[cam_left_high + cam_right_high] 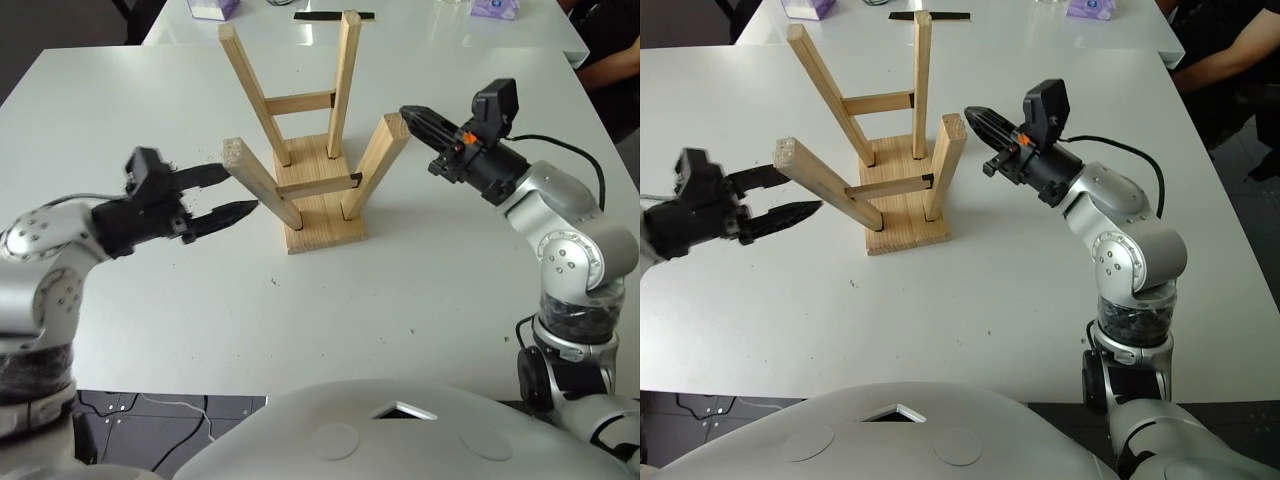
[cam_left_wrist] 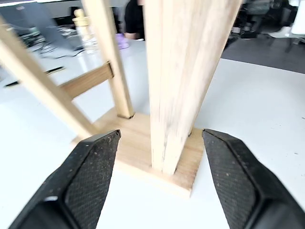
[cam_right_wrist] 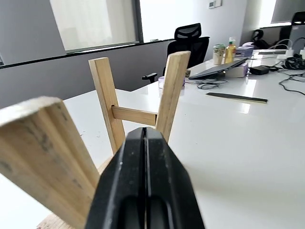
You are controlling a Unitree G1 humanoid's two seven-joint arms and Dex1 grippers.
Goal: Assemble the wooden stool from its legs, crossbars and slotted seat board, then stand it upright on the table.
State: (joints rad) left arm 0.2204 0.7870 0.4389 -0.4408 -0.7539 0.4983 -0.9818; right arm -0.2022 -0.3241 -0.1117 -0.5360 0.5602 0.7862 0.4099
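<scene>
The wooden stool [image 1: 325, 225] lies upside down mid-table, its seat board flat on the white surface and its legs pointing up, joined by crossbars [image 1: 300, 102]. The front-left leg [image 1: 262, 183] leans out toward my left gripper [image 1: 241, 190]. That gripper is open, and in the left wrist view the leg [image 2: 186, 71] stands between the two black fingers [image 2: 90, 176] with a gap on each side. My right gripper [image 1: 406, 113] is shut and empty, its tip just beside the top of the front-right leg [image 1: 378, 160]. The same leg [image 3: 47, 152] sits close to it in the right wrist view.
The white table [image 1: 400, 300] has bare surface in front of and beside the stool. On a second table behind lie a black strip [image 1: 330, 16] and a purple box [image 1: 213, 8]. A cable [image 1: 560, 140] trails from my right arm.
</scene>
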